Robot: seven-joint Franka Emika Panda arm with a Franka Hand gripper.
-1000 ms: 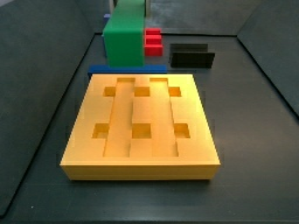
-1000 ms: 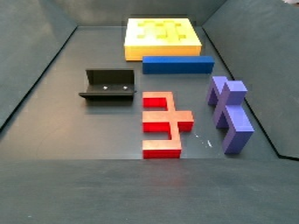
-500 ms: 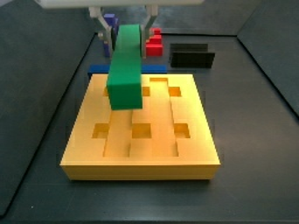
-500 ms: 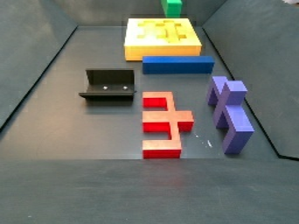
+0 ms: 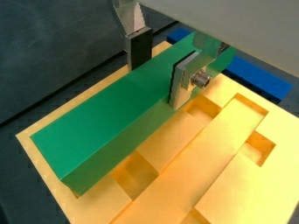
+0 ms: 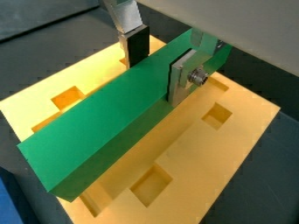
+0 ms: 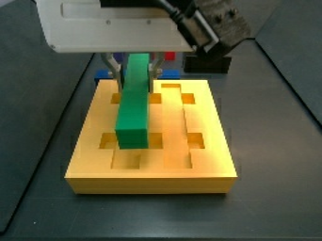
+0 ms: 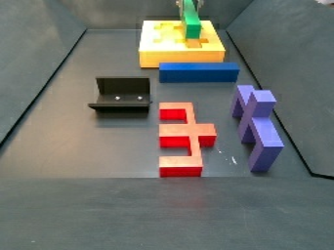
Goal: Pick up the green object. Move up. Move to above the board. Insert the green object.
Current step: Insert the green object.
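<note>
My gripper [image 5: 162, 63] is shut on the green object [image 5: 111, 122], a long flat green bar held on its edge between the dark pad and the silver plate. In both side views the green object [image 7: 132, 105] runs lengthwise over the board [image 7: 217, 162], low above a groove left of the middle in one and right of it in the other. The board [image 8: 163, 46] is a thick orange-yellow block with square holes in two rows. In both wrist views the bar [image 6: 105, 131] hides part of the board [image 6: 239, 131] beneath it. Whether the bar touches the board I cannot tell.
A blue bar [image 8: 198, 70] lies near the board's edge. The dark fixture [image 8: 121, 96] stands on the floor, with a red piece [image 8: 183, 137] and a purple piece [image 8: 257, 127] beyond it. Dark walls close the floor in on each side.
The gripper has come down with the green object, from high above the board to low over it. The other pieces have not moved.
</note>
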